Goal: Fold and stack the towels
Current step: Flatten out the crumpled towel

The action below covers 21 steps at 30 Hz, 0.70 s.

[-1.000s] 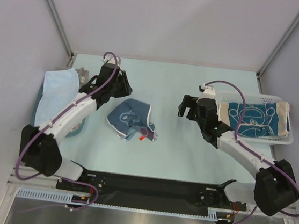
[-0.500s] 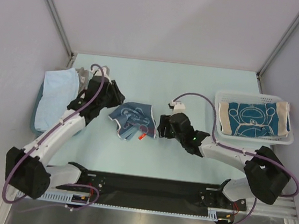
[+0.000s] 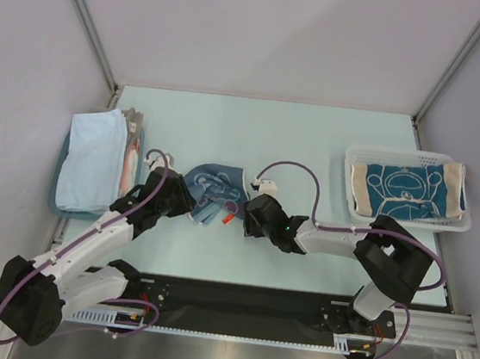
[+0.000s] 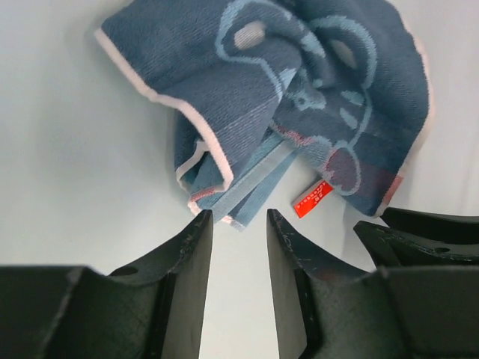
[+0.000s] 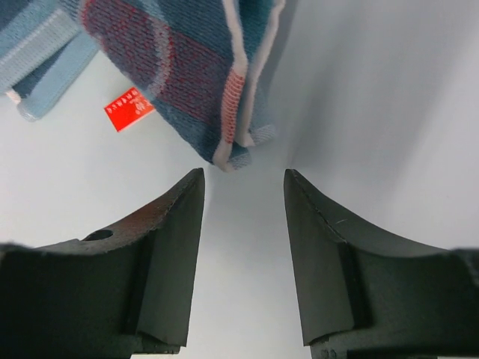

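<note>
The crumpled blue towel (image 4: 299, 90) is limp and light, so pinch its near corners; your left hand (image 4: 237, 224) and right hand (image 5: 243, 183) both gape empty.

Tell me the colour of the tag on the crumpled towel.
The tag is bright red; the left wrist view shows it best.

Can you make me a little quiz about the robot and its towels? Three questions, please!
1. True or false: the left pincer is shut on the crumpled blue towel.
2. Where is the teal towel with the white drawing relative to the white basket? A in it, B under it, C beside it.
3. Fill in: the small tag on the crumpled blue towel is ___.
Key: 1 false, it is open and empty; 2 A; 3 red.
</note>
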### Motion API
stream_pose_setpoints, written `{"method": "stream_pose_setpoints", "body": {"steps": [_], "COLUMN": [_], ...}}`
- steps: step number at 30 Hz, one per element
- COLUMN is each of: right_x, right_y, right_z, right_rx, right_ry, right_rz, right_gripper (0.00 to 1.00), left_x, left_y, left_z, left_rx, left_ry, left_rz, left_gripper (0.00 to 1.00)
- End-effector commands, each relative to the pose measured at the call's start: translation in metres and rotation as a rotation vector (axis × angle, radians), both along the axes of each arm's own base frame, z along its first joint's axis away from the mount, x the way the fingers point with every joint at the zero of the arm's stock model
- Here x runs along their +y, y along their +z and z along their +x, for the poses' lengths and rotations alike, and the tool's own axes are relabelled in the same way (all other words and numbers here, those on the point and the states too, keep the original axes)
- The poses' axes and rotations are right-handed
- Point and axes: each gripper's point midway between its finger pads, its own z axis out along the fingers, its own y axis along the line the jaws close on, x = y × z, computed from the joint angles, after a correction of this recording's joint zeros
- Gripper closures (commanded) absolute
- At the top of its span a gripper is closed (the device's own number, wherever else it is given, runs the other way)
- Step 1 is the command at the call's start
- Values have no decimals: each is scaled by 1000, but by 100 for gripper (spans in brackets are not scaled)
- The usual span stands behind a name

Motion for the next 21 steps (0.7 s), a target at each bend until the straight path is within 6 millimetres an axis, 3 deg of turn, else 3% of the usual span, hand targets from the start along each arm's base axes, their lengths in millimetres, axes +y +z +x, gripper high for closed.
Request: {"method": "stream_pose_setpoints", "body": {"steps": [1, 8, 15, 21], "right_x": [18, 29, 25, 19], "right_y": [16, 15, 18, 26], "right_z": [16, 20, 31, 41], "right_rx": [-54, -55, -76, -80], "right_ry": [-52, -56, -85, -98], "right_rz": [61, 95, 100, 113], "right_gripper": [48, 48, 55, 76], "left_x": [-5, -10, -14, -18], "left_y": [7, -23, -41, -57], "left_z": [6, -3, -9, -11], "left_rx": [-42, 26, 57, 94], "left_ry": [30, 42, 47, 41], "left_rz": [-44, -50, -45, -26], "left_gripper": [60, 58, 52, 50]}}
